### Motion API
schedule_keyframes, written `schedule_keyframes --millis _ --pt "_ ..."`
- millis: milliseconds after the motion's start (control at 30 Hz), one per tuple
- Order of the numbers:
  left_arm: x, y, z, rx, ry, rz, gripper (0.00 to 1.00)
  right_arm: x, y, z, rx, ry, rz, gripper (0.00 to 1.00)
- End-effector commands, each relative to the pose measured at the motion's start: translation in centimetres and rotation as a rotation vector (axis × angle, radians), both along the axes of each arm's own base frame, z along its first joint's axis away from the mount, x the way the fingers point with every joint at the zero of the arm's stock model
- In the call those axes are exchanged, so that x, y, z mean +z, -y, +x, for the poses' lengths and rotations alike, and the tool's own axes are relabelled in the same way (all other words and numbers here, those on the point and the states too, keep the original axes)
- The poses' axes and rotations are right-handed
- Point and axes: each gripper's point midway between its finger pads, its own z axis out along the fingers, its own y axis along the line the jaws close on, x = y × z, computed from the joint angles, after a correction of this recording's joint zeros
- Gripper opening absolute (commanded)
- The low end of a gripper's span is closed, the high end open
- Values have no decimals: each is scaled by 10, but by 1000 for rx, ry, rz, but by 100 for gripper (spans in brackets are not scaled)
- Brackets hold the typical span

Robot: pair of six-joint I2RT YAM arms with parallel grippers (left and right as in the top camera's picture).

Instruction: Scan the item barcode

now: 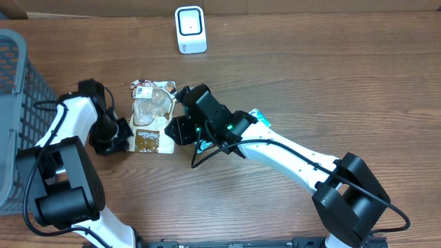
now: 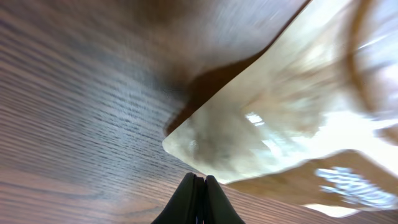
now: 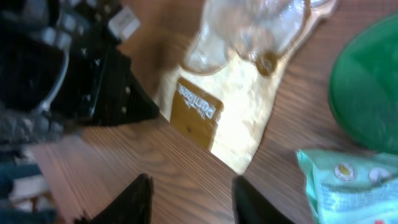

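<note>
The item is a flat cream and brown pouch (image 1: 153,117) with a clear window, lying on the wooden table with a white label at its far corner. The white scanner (image 1: 190,29) stands at the table's far edge. My left gripper (image 1: 124,135) is shut and empty, its tips (image 2: 199,198) low on the table just short of the pouch's corner (image 2: 273,118). My right gripper (image 1: 176,131) sits at the pouch's near right side. Its fingers (image 3: 139,198) stand apart over bare wood, holding nothing, just short of the pouch's near corner (image 3: 242,112). The right gripper's midpoint (image 3: 191,200) is over the table.
A grey mesh basket (image 1: 14,103) stands at the left edge. A teal packet (image 3: 348,180) and a green object (image 3: 367,87) lie to the right of the pouch, under my right arm (image 1: 289,155). The left gripper's black body (image 3: 87,81) is close across the pouch.
</note>
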Motion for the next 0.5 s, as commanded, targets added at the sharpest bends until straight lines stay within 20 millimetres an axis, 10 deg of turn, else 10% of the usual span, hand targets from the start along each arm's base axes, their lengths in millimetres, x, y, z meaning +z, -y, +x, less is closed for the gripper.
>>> schedule_keyframes --millis 0,467 --pt "33 -3 30 -23 102 8 4 15 -1 17 -14 82 -3 22" --pt "109 -9 57 -42 298 59 4 12 -38 57 27 168 -51 10"
